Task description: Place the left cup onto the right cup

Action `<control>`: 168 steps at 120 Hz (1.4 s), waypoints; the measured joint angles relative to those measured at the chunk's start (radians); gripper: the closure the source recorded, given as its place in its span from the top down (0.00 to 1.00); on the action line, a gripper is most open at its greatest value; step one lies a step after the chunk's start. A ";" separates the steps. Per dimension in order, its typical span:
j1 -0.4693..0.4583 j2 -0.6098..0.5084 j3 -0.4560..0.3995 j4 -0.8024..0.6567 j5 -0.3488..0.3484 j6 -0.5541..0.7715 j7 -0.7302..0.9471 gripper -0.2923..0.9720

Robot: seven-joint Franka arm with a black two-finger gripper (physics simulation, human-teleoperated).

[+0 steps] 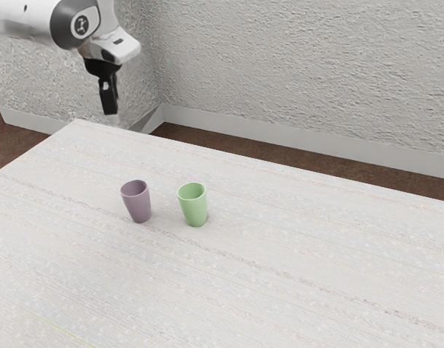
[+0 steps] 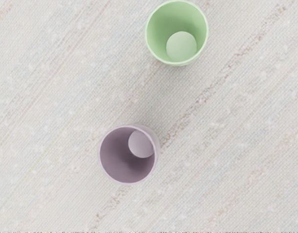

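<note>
The gripper [image 1: 110,107] hung high, its opening unreadable; an off-centre grab might knock the purple cup [image 1: 136,201] into the green cup [image 1: 193,204].

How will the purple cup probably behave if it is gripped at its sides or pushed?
The purple cup looks rigid and thin-walled, so it probably keeps its shape and is light. Its base is narrower than its rim, so a push near the top may tip it. The smooth tapered wall may slip.
</note>
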 joint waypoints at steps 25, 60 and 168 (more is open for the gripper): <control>-0.001 -0.001 -0.001 -0.019 -0.010 -0.018 0.001 0.77; 0.041 0.085 -0.001 -0.049 0.004 0.056 0.031 0.77; 0.060 0.301 -0.001 -0.034 -0.007 0.245 0.174 0.77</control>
